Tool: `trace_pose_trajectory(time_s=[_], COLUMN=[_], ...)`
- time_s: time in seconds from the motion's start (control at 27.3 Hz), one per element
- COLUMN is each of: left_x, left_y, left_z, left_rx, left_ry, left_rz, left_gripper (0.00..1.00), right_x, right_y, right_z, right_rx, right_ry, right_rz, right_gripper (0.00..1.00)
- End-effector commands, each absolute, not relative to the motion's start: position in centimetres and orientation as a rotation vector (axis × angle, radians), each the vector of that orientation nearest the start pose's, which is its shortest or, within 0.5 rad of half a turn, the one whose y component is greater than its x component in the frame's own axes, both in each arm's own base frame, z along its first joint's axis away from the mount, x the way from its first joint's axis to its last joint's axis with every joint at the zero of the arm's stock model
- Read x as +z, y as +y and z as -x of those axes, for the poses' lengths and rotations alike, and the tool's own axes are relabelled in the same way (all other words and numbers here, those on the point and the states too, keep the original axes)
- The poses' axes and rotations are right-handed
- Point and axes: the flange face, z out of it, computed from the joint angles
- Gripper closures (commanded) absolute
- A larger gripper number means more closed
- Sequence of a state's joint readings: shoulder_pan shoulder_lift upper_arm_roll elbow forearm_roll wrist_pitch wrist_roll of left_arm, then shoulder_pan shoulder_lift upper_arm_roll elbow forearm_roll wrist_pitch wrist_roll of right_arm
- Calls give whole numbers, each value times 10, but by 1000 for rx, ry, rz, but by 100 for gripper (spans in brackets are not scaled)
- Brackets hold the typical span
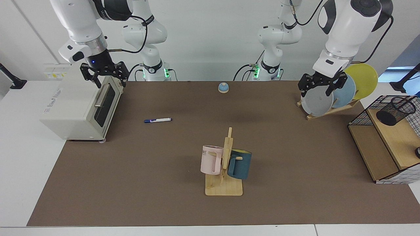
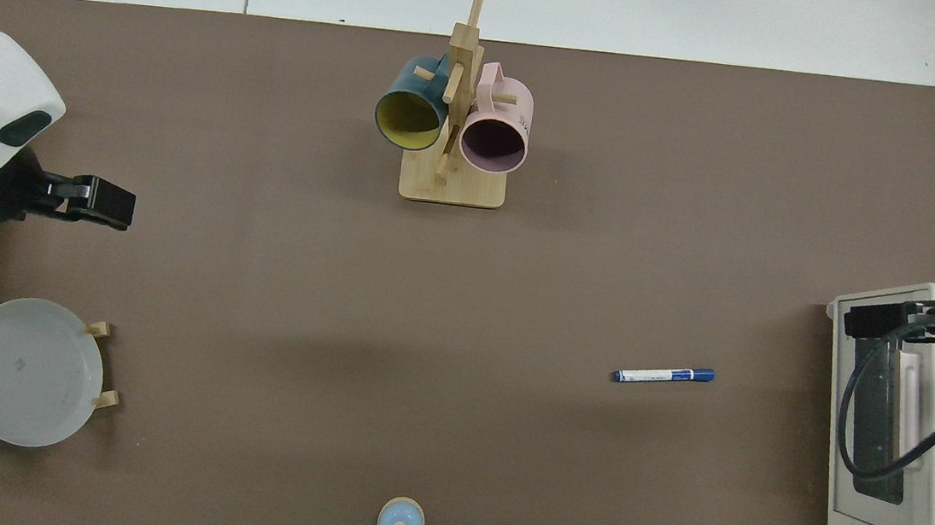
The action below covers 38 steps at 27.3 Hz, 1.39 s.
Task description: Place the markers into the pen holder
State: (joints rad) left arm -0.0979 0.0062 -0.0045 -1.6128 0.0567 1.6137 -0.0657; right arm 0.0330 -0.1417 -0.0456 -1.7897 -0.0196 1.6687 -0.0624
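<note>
The marker (image 1: 157, 120) lies alone on the mat, not picked up yet. The right gripper (image 1: 104, 78) hangs wide open and empty above the toaster oven (image 1: 77, 108); it likely must go down to the marker. The left gripper (image 1: 322, 89), open and empty, is by the plates (image 1: 316, 101), near the pen holder (image 1: 395, 110)

Marker (image 2: 662, 375) lies on mat (image 2: 275, 295), untouched.
</note>
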Motion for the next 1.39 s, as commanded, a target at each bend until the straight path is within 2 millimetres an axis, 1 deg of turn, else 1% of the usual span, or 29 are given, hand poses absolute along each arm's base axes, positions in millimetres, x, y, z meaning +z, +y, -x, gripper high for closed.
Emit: trace_pose_trajectory(time_s=[0.0, 0.26, 0.33, 0.55, 0.66, 0.77, 0.92, 0.99, 1.1, 1.25, 1.36], left_x=[610, 609, 608, 608, 608, 608, 608, 608, 608, 610, 608], left_y=[-47, -45, -40, -44, -52, -51, -52, -52, -52, -53, -54], left_z=[-551, -551, -552, -551, -550, -550, -550, -550, -551, -556, -558], left_rx=[0, 6, 11, 13, 13, 13, 11, 11, 1, -52, -83], left_ry=[28, 22, 10, 23, 48, 43, 48, 48, 48, 58, 136], left_rz=[3104, 3132, 3135, 3151, 3151, 3151, 3151, 3151, 3151, 3172, 3173], left_gripper=[0, 0, 0, 0, 0, 0, 0, 0, 0, 0, 0], right_x=[603, 602, 602, 599, 597, 587, 582, 576, 559, 538, 525], right_y=[-9, -9, -9, -9, -9, -9, -9, -9, -10, -10, -9], right_z=[-517, -516, -516, -516, -516, -517, -518, -518, -517, -518, -520], right_rx=[-21, -19, -16, -7, -4, 10, 8, 25, 52, 38, 33], right_ry=[-54, -54, -54, -68, -73, -86, -130, -178, -272, -362, -394], right_rz=[3153, 3152, 3152, 3152, 3152, 3151, 3150, 3147, 3136, 3127, 3122], right_gripper=[0, 0, 0, 0, 0, 0, 0, 0, 0, 0, 0])
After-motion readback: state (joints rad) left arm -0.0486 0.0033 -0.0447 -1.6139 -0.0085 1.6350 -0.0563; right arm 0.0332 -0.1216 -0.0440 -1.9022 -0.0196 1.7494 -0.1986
